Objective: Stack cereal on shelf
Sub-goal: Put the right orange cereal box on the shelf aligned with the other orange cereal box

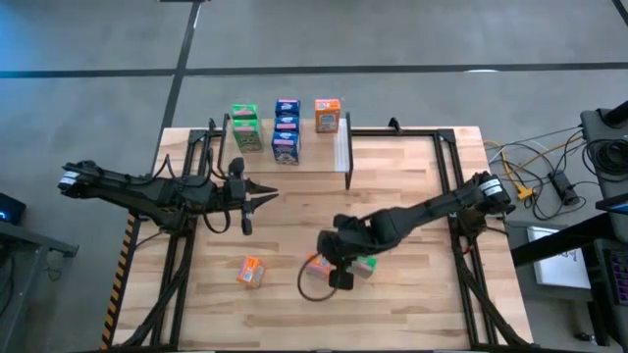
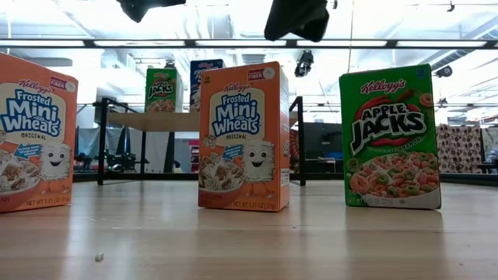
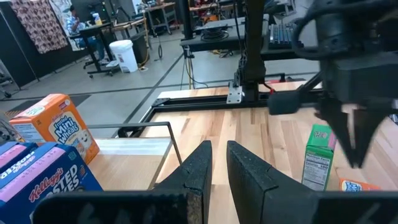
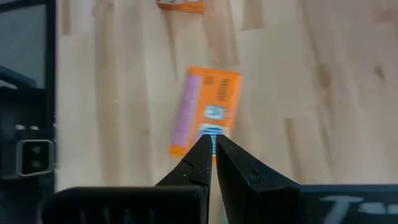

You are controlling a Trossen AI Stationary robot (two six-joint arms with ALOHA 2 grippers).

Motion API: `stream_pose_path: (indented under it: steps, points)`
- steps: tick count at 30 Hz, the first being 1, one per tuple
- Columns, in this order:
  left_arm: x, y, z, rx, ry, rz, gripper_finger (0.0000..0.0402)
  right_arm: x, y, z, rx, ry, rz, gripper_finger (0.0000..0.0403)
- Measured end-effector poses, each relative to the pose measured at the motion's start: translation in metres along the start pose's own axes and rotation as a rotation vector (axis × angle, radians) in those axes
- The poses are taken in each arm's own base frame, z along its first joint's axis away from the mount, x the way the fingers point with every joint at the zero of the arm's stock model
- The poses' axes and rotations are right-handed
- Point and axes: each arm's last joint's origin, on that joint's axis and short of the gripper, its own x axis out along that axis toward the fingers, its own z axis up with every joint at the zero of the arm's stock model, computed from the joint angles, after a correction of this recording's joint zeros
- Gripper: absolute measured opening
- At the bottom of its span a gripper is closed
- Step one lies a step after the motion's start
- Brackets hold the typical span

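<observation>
The shelf [image 1: 316, 155] stands at the table's far side. It bears green [image 1: 245, 126], blue [image 1: 287, 129] and orange [image 1: 327, 115] cereal boxes. Three more boxes stand upright on the tabletop: an orange one [image 1: 251, 272] at the near left, an orange one [image 2: 243, 136] in the middle and a green one [image 2: 389, 136] beside it. My right gripper [image 1: 340, 278] hangs shut above the middle orange box [image 4: 206, 112], well clear of its top. My left gripper [image 3: 217, 149] waits left of centre, level and pointing toward the table's right, its fingers nearly together with nothing between them.
Black frame rails [image 1: 451, 167] run along both sides of the table. The shelf's pale strip [image 1: 343, 152] marks its right end. Bare wood [image 1: 412, 314] lies at the near right. Cables and gear [image 1: 549, 181] sit beyond the right edge.
</observation>
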Motion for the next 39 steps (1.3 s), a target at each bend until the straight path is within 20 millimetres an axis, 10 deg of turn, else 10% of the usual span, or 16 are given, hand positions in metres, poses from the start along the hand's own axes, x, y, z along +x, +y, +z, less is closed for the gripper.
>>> stream_pose_path:
  steps: [10,25,39]
  points:
    - [0.000,0.000,0.000,0.000,-0.001,0.000,0.0032,0.003,0.027,-0.002,-0.003,-0.112,0.062,0.0048]
    - [0.000,0.000,0.000,0.000,-0.001,0.000,0.0032,0.026,0.026,-0.005,-0.120,-0.114,-0.074,0.0269]
    - [0.000,0.000,0.000,0.000,-0.002,0.000,0.0032,0.045,0.024,-0.011,-0.011,-0.075,-0.145,0.0276]
